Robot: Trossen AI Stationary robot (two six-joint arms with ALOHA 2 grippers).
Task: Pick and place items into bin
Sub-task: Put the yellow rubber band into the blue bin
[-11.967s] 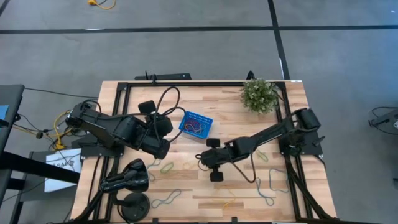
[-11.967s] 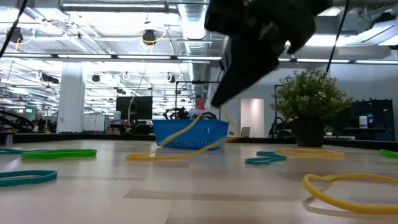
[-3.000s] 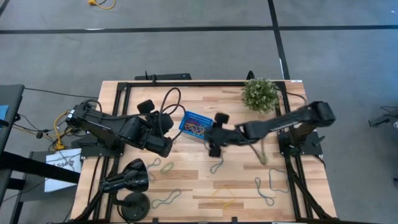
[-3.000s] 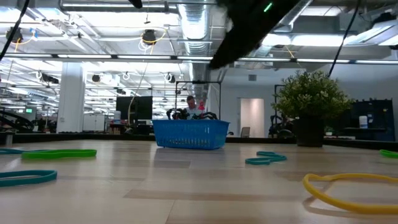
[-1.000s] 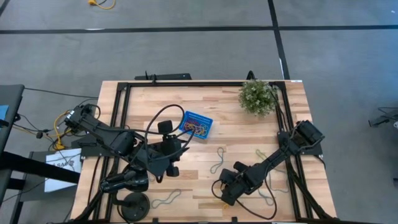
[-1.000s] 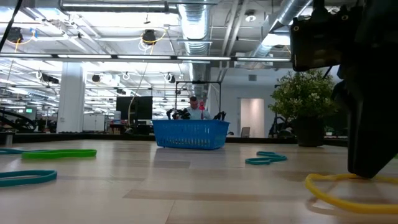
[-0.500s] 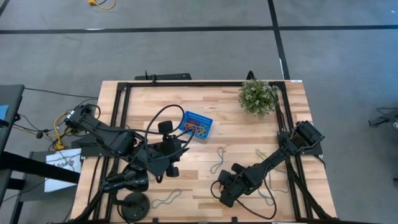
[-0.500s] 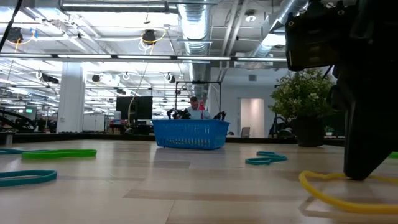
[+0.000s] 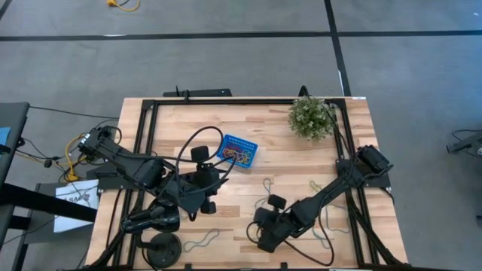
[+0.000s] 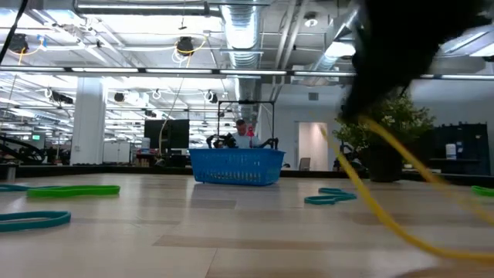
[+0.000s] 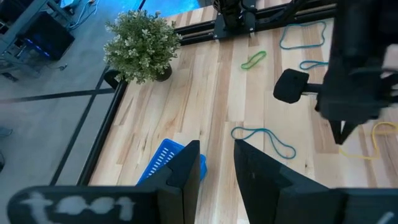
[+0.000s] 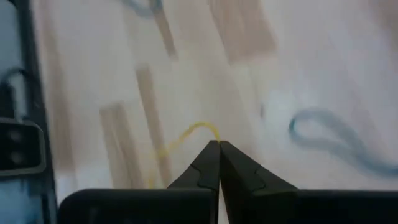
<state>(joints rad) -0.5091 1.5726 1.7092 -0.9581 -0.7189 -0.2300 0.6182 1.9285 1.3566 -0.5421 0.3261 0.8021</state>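
A potted plant (image 9: 312, 117) stands at the far right of the tabletop (image 9: 286, 162), well apart from both arms, and a black lamp-like fixture (image 9: 153, 217) sits at the near left edge beside the left arm. Loose loops lie scattered on the light wooden planks: a blue loop (image 9: 263, 194) near the centre, a green loop (image 10: 71, 190) and a teal loop (image 10: 330, 198) in the low view; none of them blocks the bin. Beyond the tabletop the low view shows an open hall with ceiling lights and pipes. The bin (image 9: 237, 151), holding several coloured loops, stands just left of centre toward the far side. The right end effector (image 12: 218, 147) is clenched on a yellow loop (image 10: 390, 212), which hangs stretched from it down to the planks near the front edge, well apart from the bin. The left end effector (image 11: 216, 154) hovers just near-left of the bin, fingers parted and grasping nothing.
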